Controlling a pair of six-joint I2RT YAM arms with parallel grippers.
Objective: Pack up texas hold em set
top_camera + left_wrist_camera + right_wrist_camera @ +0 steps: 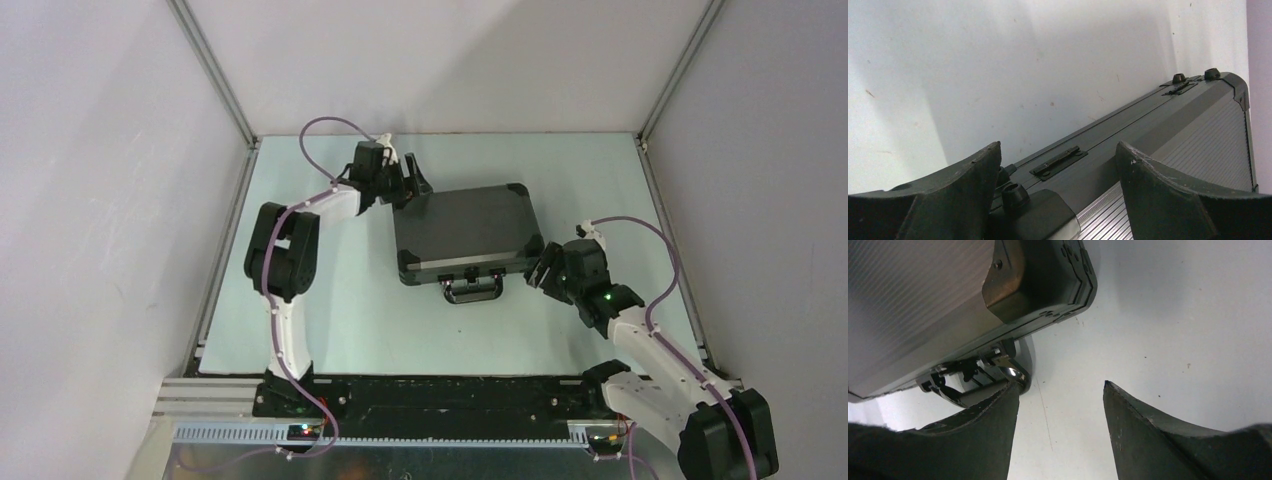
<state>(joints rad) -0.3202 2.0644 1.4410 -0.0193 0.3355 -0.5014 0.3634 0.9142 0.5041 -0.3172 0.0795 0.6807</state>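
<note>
Nearest the bases, the right gripper (1060,385) is hovering with jaws spread and empty, the front latch (1007,366) of the closed briefcase (465,230) just beside its left fingertip. The briefcase is lying flat on the table (330,320) between the two sets of jaws, long axis running left to right, handle (474,290) pointing toward the bases. Beyond it, the left gripper (1058,146) is straddling the hinged far corner, jaws parted and clamping nothing; packing seems to be finishing, and next the latch likely needs pressing shut.

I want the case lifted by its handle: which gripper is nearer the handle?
Right. The right gripper sits at the near right corner of the briefcase, just beside the handle; the left gripper is at its far left corner.
</note>
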